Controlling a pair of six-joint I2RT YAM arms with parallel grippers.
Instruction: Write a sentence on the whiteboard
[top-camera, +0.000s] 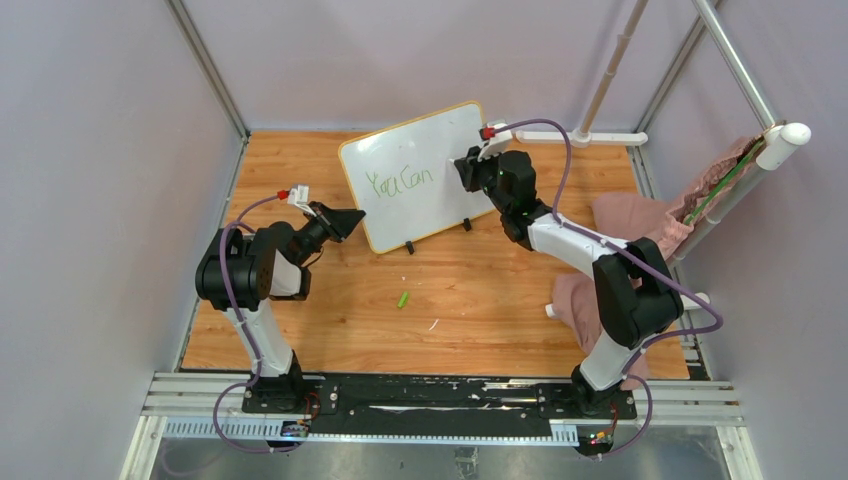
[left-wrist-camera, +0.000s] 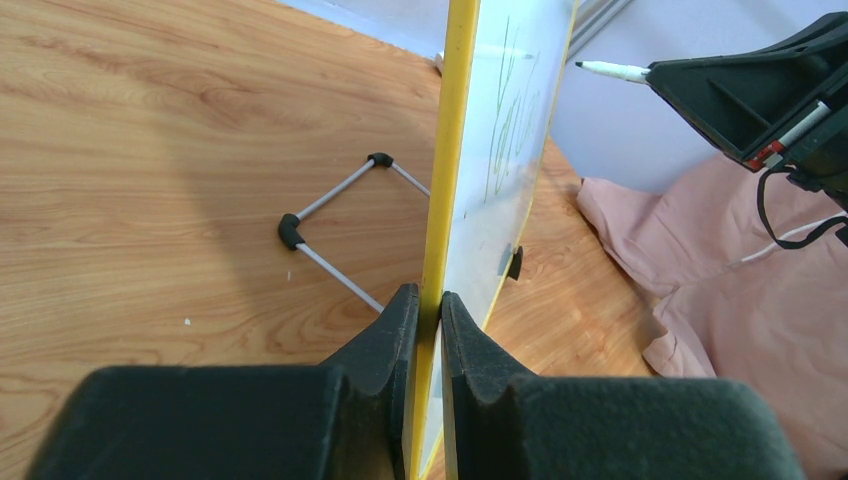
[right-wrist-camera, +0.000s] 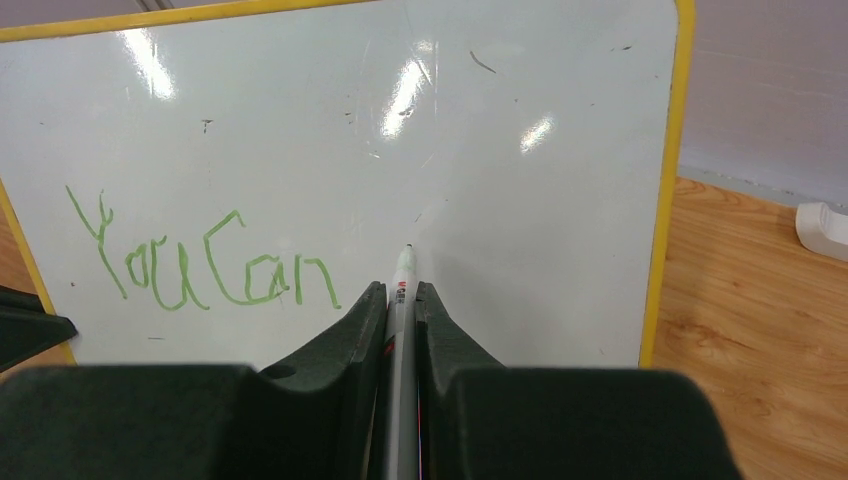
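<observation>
The whiteboard (top-camera: 415, 175) stands tilted on the wooden floor at the back middle, white with a yellow rim and two black feet. Green writing (top-camera: 399, 181) on it reads "You Can" in one line, also clear in the right wrist view (right-wrist-camera: 205, 265). My left gripper (top-camera: 355, 222) is shut on the board's left edge (left-wrist-camera: 432, 300). My right gripper (top-camera: 466, 170) is shut on a white marker (right-wrist-camera: 402, 290). The marker tip points at the board just right of "Can", a little off the surface; from the left wrist view the marker (left-wrist-camera: 612, 71) shows apart from the board.
A green marker cap (top-camera: 403, 299) lies on the floor in front of the board. Pink cloth (top-camera: 625, 225) is heaped at the right by a white pole (top-camera: 740, 170). The board's wire stand (left-wrist-camera: 335, 235) rests behind it. Grey walls close in the sides and back.
</observation>
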